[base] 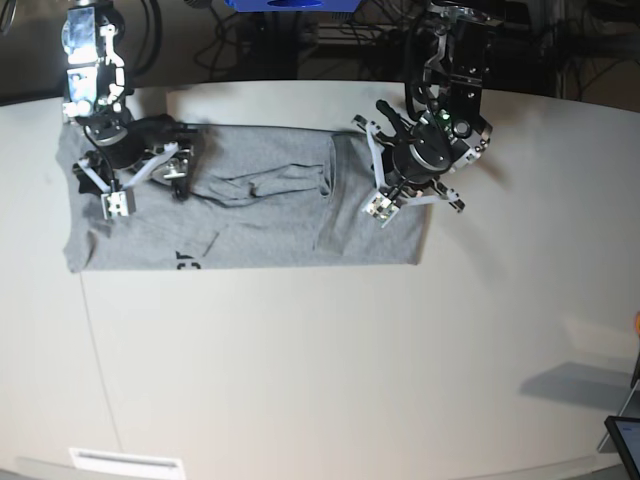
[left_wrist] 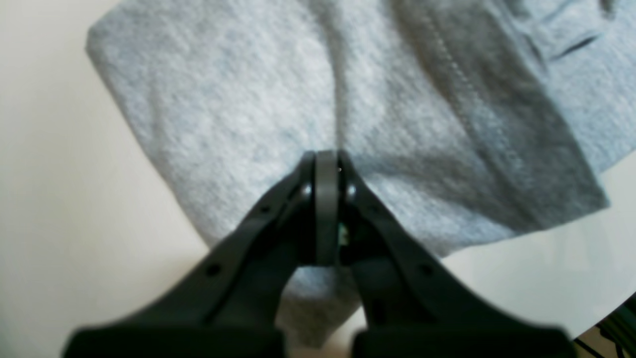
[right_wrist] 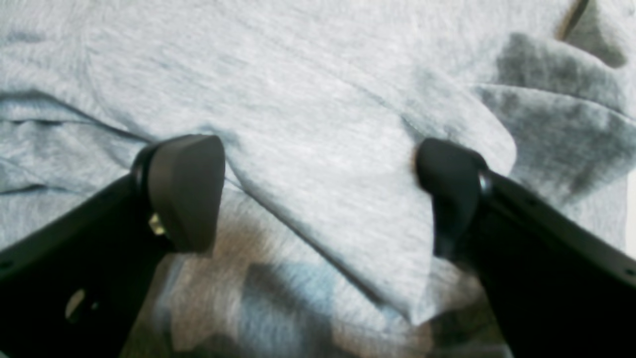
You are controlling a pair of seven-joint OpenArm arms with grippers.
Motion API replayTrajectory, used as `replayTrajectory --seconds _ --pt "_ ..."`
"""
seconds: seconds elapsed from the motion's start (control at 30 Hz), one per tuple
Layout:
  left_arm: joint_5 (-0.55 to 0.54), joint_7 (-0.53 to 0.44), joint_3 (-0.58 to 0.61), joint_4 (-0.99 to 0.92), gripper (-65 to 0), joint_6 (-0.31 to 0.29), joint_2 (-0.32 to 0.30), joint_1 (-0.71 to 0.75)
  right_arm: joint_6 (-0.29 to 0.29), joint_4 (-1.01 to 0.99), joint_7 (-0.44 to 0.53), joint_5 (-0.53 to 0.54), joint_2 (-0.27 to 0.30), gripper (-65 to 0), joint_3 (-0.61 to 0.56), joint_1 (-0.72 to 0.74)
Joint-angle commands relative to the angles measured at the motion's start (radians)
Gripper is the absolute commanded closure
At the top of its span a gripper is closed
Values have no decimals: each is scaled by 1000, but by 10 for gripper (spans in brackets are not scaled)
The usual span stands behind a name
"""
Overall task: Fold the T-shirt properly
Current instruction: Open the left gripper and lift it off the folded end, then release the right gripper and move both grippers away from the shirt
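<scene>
The heather-grey T-shirt [base: 260, 225] lies spread across the far part of the white table [base: 330, 370], creased in the middle, with a bit of black lettering [base: 185, 262] at its front edge. My left gripper [left_wrist: 327, 160] is shut, its tips pinching a puckered fold of the T-shirt [left_wrist: 238, 114] near the cloth's edge; in the base view this left gripper [base: 384, 203] sits over the shirt's right end. My right gripper [right_wrist: 318, 194] stands open, its fingers [right_wrist: 184, 194] straddling a folded flap of the T-shirt [right_wrist: 318, 124]. In the base view the right gripper [base: 145, 183] is at the shirt's left end.
Cables and dark equipment [base: 330, 40] line the table's far edge. A dark screen corner [base: 625, 440] shows at the lower right, and a white label strip [base: 125, 462] lies at the front left edge.
</scene>
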Motion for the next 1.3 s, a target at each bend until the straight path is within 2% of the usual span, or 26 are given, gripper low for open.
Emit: replayTrajectory --seconds 0.0,0.43,0.53,0.6,0.73,0.87,1.07,1.2,1.27 --pt "1 -10 -2 14 0 3 2 -10 -16 -20 -157 9 1 -586 -1 -28" --pt "1 -7 -3 88 0 6 1 25 -16 -20 -157 9 1 -586 2 -37" --pt "3 -8 -3 77 0 64 -1 31 -16 -20 -157 9 1 -586 2 -37" --pt "3 -8 -3 65 -2 82 -1 27 -16 -20 -157 9 1 -586 0 -37" --pt "-1 -10 -5 74 -2 82 1 7 -16 -19 -157 9 1 -586 -1 -37" --pt "-5 -10 -5 82 -2 84 33 -36 -14 -10 -157 11 1 -586 0 -39" --pt "-2 -10 -5 86 -2 84 90 -70 -14 104 -148 11 1 -588 5 -53" --pt "-1 -8 -5 83 -2 84 84 -90 -20 204 -148 9 7 -589 7 -57" --pt "9 -8 -22 83 -2 84 59 -88 -20 227 -155 8 9 -589 7 -53"
